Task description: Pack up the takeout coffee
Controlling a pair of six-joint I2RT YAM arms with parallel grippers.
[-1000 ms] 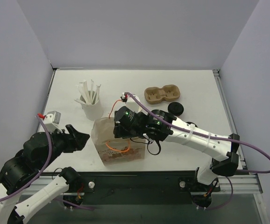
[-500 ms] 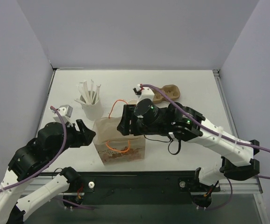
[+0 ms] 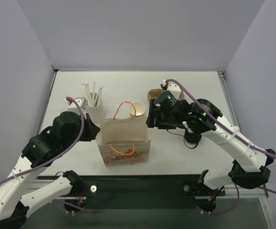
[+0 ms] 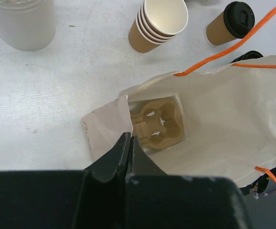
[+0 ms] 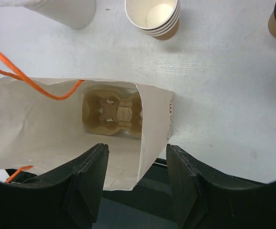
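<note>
The packing is only partly done. The paper bag [image 4: 224,119] stands open on the surface [image 4: 57,95], and a moulded cup carrier [image 4: 159,125] already lies at its bottom, with both of its wells empty. The takeout coffee [image 4: 226,24], with its black lid [image 4: 238,16] on, is not yet in the bag. It stands on the surface outside it, just beside the nested stack of cups [image 4: 159,24].

The left end effector [image 4: 127,143] is closed with its fingers together on the rim of the bag at one short side, and it appears to pinch the paper there. The right end effector [image 5: 137,149] is parted, its fingers on either side of the opposite wall of the bag and not pressing it.

What is left, judging from this, is the main step: to pick up the lidded cup, lower it upright into a well of the carrier, and let the bag go.
</note>
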